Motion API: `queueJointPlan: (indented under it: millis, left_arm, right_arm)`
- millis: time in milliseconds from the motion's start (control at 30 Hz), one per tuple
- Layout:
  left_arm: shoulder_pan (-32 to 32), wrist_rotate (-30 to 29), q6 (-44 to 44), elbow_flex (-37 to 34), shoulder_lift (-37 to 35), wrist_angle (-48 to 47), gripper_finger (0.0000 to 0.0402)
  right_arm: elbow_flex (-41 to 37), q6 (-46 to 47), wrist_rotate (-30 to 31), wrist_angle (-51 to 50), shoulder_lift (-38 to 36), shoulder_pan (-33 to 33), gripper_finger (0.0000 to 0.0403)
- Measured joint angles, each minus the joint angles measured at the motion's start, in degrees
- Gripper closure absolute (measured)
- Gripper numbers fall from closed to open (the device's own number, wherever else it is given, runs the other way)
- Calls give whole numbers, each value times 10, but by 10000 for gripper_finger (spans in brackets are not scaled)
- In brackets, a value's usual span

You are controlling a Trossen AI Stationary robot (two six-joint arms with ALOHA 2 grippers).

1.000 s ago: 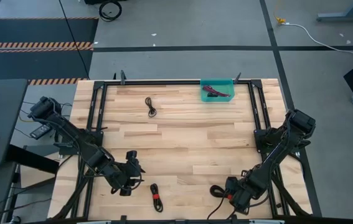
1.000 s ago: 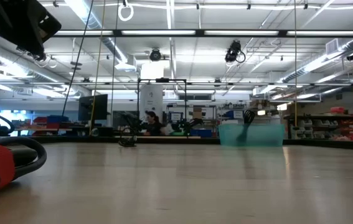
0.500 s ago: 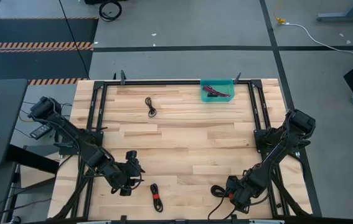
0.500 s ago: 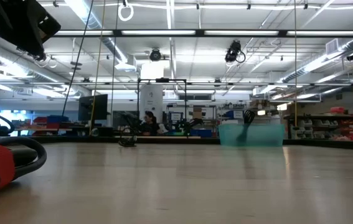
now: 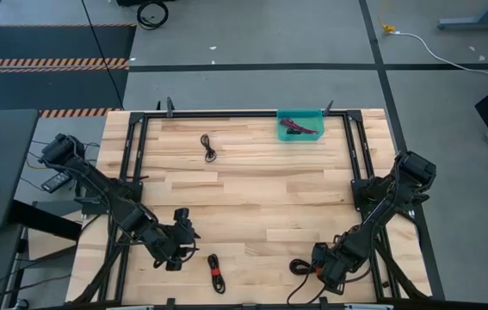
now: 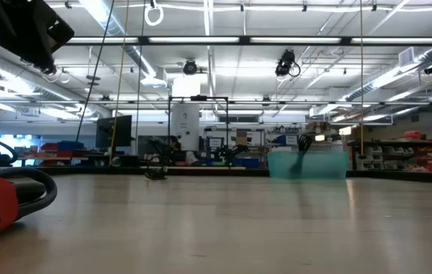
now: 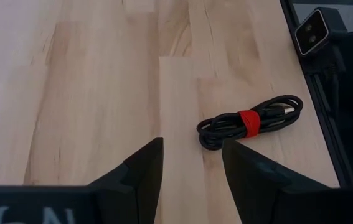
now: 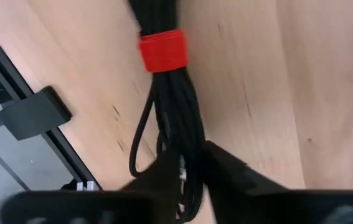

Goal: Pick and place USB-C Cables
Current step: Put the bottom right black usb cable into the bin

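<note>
My right gripper (image 8: pixel 188 171) is at the near right of the table (image 5: pixel 252 198), shut on a black USB-C cable bundle (image 5: pixel 299 266) with a red tie (image 8: pixel 164 50). My left gripper (image 7: pixel 192 165) hovers open at the near left (image 5: pixel 185 226). A second red-tied black bundle (image 7: pixel 249 122) lies flat beyond its fingers, also seen in the high view (image 5: pixel 216 273) and the low view (image 6: pixel 2 199). A third black bundle (image 5: pixel 208 148) lies on the far left of the table. A maroon cable (image 5: pixel 295 128) rests in the teal bin (image 5: pixel 312 136). My right gripper pinches the black bundle between its two fingers at the looped end (image 8: pixel 185 146), away from the red tie. The fingers (image 8: pixel 229 171) slant down from the table's right, and the bundle runs on ahead of them. The bundle lies on the wood.
Black frame rails run along the table's left (image 5: pixel 132 172), right (image 5: pixel 357 164) and far (image 5: pixel 226 114) sides. A small camera (image 7: pixel 313 31) stands at the near edge beside the second bundle. The middle of the table is bare wood.
My right gripper's fingers have drawn together on the black bundle at the near right, and it has crept slightly toward that bundle. The bundle stays on the table.
</note>
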Motion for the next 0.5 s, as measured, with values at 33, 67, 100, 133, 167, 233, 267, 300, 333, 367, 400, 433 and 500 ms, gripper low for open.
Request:
queueJointPlan:
  millis: [33,67,100,133,167,233,267,300,333,367,400,433,500]
  left_arm:
    - [0,-3,0,0,0,0,230]
    - [0,-8,0,0,0,0,230]
    - [0,-12,0,0,0,0,230]
    - [0,-14,0,0,0,0,230]
    - [0,-16,0,0,0,0,230]
    - [0,-19,0,0,0,0,230]
    - [0,-20,0,0,0,0,230]
    - [0,-20,1,0,0,0,230]
    - [0,-20,3,0,0,0,230]
    - [0,-20,4,0,0,0,230]
    - [0,-22,5,0,0,0,230]
    - [0,-25,5,0,0,0,230]
    - [0,-29,5,0,0,0,230]
  right_arm:
    - [0,-5,0,0,0,-1,352]
    - [0,-11,2,0,-1,-4,372]
    - [0,-17,5,0,-1,-6,383]
    - [0,-20,7,0,-1,-9,385]
    - [0,-22,10,0,-1,-13,384]
    - [0,-30,20,-1,-1,-22,374]
    - [0,-36,28,-2,-1,-27,371]
    - [0,-43,33,-2,-1,-31,371]
    - [1,-51,37,-2,-1,-36,374]
    - [1,-59,41,-2,-1,-41,379]
    - [1,-66,46,-2,-1,-46,384]
    - [1,-73,53,-2,-2,-51,386]
    - [1,-88,67,-2,-2,-60,386]
